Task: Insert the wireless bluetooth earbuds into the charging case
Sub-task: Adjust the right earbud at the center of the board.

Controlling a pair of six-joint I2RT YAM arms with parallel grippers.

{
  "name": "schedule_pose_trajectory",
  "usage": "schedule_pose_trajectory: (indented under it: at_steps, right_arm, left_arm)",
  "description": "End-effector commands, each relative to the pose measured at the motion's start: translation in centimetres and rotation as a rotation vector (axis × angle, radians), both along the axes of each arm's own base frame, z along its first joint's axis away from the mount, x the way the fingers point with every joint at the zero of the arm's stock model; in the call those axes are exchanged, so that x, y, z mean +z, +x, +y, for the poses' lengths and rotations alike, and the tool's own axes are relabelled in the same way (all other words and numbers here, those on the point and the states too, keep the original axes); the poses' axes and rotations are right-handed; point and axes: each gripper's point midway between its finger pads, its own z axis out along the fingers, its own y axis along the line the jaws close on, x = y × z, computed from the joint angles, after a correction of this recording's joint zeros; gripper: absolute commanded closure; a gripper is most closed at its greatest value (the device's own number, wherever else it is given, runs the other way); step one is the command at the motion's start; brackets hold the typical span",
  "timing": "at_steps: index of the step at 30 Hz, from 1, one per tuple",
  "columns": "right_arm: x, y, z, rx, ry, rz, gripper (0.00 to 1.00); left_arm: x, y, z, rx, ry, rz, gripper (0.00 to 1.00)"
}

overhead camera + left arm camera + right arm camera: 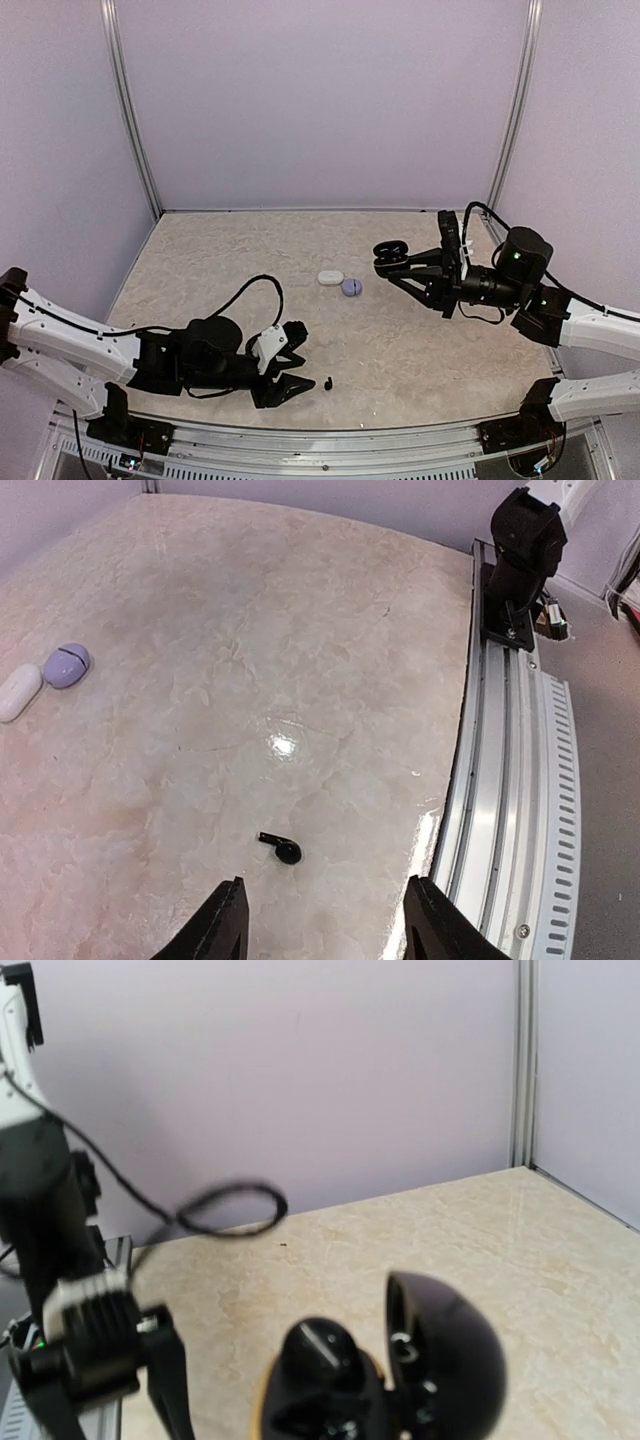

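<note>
- The table [200, 270] has a glossy beige top with a marbled pattern, and a ceiling light glares off it in the left wrist view.
- Plain lavender walls [320, 100] close it in on three sides, with slim metal posts [130, 110] at the far corners.
- A ribbed aluminium rail [510, 790] runs along the near edge.
- A black earbud [281, 848], small, smooth and stemmed, lies on the table near the rail. It is just ahead of the left gripper [325, 920] and not touching it.
- The left gripper's two black fingers [215, 925] are spread apart and hold nothing.
- A white case [331, 277] and a lavender case [352, 287], both rounded pebbles and both closed, sit side by side at mid-table, the white one to the left.
- The right gripper [402, 262] is clamped on a black case [400, 1360], holding it above the table to the right of the pair.
- This glossy, rounded case has its lid up. The right wrist view is too dark and blurred to tell what is in its wells.
- A black cable [255, 290] loops off the left arm.
</note>
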Motion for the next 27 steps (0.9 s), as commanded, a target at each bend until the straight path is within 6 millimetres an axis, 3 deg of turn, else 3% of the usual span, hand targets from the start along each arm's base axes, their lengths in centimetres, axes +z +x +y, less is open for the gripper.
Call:
schedule_pose_trajectory:
  at_steps: [1,6,13,19,27]
  right_arm:
    - [0.0,0.2,-0.5,-0.022,0.005,0.011,1.0]
    - [0.1,0.0,-0.8,-0.024,0.007,0.005,1.0]
    - [0.0,-0.1,-1.1,-0.03,0.006,0.008,1.0]
    - [0.1,-0.1,-1.1,-0.032,0.003,0.0,1.0]
    - [0.3,0.0,-1.0,-0.034,-0.004,-0.019,1.0]
  left_arm:
    - [-1.5,0.9,-1.0,0.115,-0.025,0.004,0.46]
    - [-5.4,0.8,-2.0,0.139,0.065,-0.006,0.45]
    - [-8.7,1.4,-3.2,0.153,0.133,-0.021,0.44]
    - [-10.2,2.1,-4.3,0.165,0.161,-0.018,0.44]
    - [-11.5,4.5,-2.0,0.207,0.187,0.03,0.51]
